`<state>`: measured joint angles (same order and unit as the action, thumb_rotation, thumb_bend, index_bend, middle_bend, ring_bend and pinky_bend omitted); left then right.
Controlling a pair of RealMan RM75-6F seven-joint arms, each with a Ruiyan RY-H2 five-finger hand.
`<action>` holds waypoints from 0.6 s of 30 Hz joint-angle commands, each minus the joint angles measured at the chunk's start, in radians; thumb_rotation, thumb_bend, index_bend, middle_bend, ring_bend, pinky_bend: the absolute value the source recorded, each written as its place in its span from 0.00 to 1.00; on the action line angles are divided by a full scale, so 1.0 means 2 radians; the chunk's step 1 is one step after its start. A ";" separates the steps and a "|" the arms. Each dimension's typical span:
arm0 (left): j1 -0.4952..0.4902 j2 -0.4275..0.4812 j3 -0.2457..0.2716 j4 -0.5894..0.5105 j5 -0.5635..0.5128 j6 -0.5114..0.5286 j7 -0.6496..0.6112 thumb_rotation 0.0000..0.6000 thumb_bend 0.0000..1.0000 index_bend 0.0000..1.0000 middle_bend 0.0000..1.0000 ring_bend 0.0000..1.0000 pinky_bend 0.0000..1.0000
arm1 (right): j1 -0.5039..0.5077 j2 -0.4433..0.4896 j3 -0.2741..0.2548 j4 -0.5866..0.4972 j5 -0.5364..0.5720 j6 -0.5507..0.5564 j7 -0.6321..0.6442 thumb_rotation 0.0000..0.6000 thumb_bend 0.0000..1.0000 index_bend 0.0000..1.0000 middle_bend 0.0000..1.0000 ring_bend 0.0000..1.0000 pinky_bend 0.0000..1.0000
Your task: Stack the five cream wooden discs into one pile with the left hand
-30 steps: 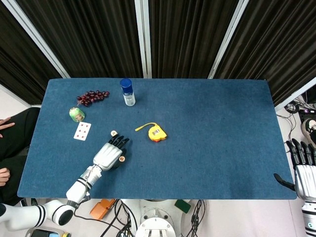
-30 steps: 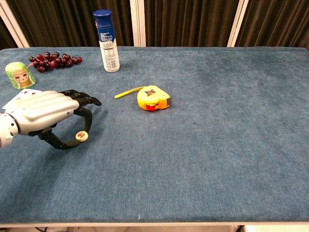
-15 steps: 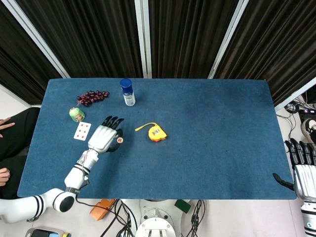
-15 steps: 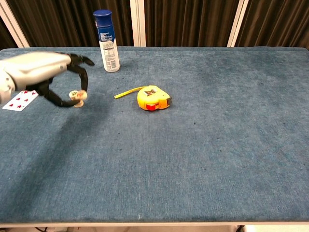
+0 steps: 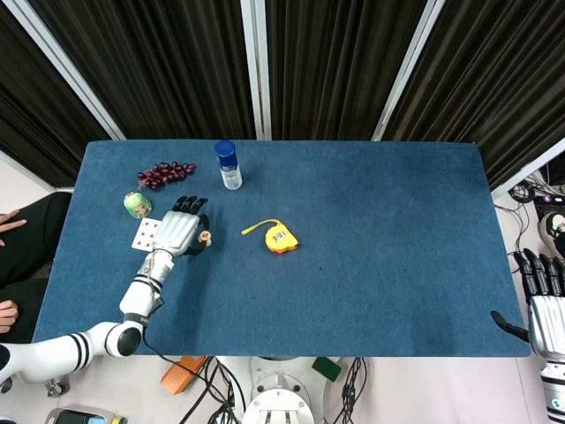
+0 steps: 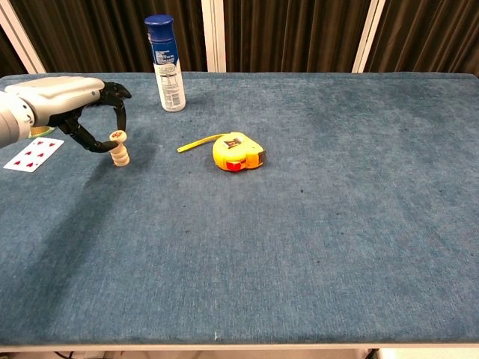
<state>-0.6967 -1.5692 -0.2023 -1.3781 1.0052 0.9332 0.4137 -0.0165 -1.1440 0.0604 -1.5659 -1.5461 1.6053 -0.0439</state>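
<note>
At the table's left end, a playing card [image 6: 34, 153] lies flat beside a small green figurine [image 5: 136, 204], with a bunch of dark grapes [image 5: 165, 172] further back; none of these belong to the job and they sit clear of the work spot. Just right of the card, the left hand [image 6: 71, 105] hovers over the pile of discs [image 6: 120, 152], which stands upright on the blue table [image 6: 314, 224]. Thumb and a finger pinch the top disc [image 6: 116, 136], apparently to keep it centred while it settles on the pile; whether it rests fully on the one below cannot be told. The hand is arched palm-down, its other fingers curled forward above the pile, the forearm reaching in from the near-left corner. Behind stands a blue-capped bottle [image 6: 165, 63], and to the right a yellow tape measure [image 6: 237, 152] with its tab pulled out. Far right, off the table edge, the right hand [image 5: 544, 300] waits with its fingers spread, holding nothing.
</note>
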 commanded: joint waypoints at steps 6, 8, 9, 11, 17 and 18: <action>-0.002 0.004 0.005 -0.002 -0.007 0.000 0.000 1.00 0.36 0.48 0.06 0.00 0.00 | 0.001 0.001 0.000 -0.002 -0.001 -0.001 -0.002 1.00 0.21 0.01 0.09 0.00 0.01; -0.003 0.004 0.006 -0.002 -0.010 -0.001 0.001 1.00 0.35 0.48 0.06 0.00 0.00 | 0.001 0.001 0.000 -0.002 0.000 -0.001 -0.001 1.00 0.21 0.01 0.09 0.00 0.01; -0.003 0.004 0.007 -0.002 -0.011 -0.001 0.001 1.00 0.35 0.48 0.06 0.00 0.00 | 0.001 0.001 0.001 -0.002 0.000 -0.001 -0.001 1.00 0.21 0.01 0.09 0.00 0.01; -0.004 0.005 0.008 -0.001 -0.014 -0.002 0.002 1.00 0.35 0.48 0.06 0.00 0.00 | 0.000 0.001 0.001 -0.002 0.000 -0.001 -0.001 1.00 0.21 0.01 0.09 0.00 0.01; -0.005 0.005 0.010 0.001 -0.017 -0.001 0.001 1.00 0.35 0.47 0.06 0.00 0.00 | 0.001 0.000 0.001 -0.002 0.000 -0.001 -0.002 1.00 0.20 0.01 0.09 0.00 0.01; -0.005 0.006 0.010 0.000 -0.019 0.000 0.000 1.00 0.35 0.47 0.06 0.00 0.00 | 0.001 0.000 0.001 -0.002 0.000 -0.002 -0.002 1.00 0.20 0.01 0.09 0.00 0.01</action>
<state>-0.7071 -1.5580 -0.1831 -1.3771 0.9688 0.9321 0.4142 -0.0145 -1.1434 0.0619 -1.5695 -1.5459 1.6021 -0.0480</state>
